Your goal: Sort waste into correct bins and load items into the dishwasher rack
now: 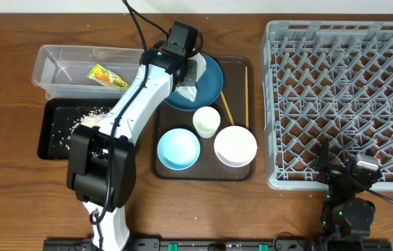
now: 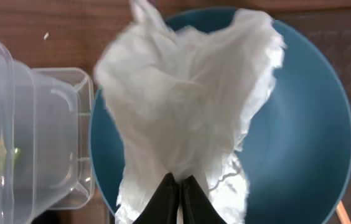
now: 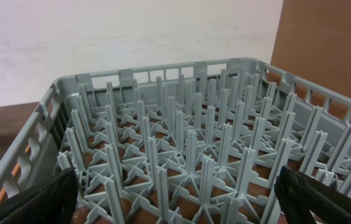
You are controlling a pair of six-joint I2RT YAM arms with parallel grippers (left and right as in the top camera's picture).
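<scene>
My left gripper (image 2: 177, 182) is shut on the crumpled white tissue (image 2: 182, 93), which hangs over the dark blue plate (image 2: 300, 137). Seen from overhead, that gripper (image 1: 191, 77) is at the plate's (image 1: 214, 84) left edge with the tissue (image 1: 188, 91) under it. The clear tub (image 1: 64, 66) holds the printed snack wrapper (image 1: 107, 77). Rice scraps (image 1: 88, 118) lie in the black tray (image 1: 60, 136). My right gripper (image 3: 175, 202) stands open at the near edge of the grey dishwasher rack (image 3: 182, 149), nothing between its fingers (image 3: 38, 205).
A brown serving tray (image 1: 242, 171) carries the plate, a light blue bowl (image 1: 178, 149), a white bowl (image 1: 235, 145), a pale cup (image 1: 206, 121) and chopsticks (image 1: 226, 108). The rack (image 1: 343, 97) fills the right side. The tub's corner (image 2: 51, 137) lies just left of the plate.
</scene>
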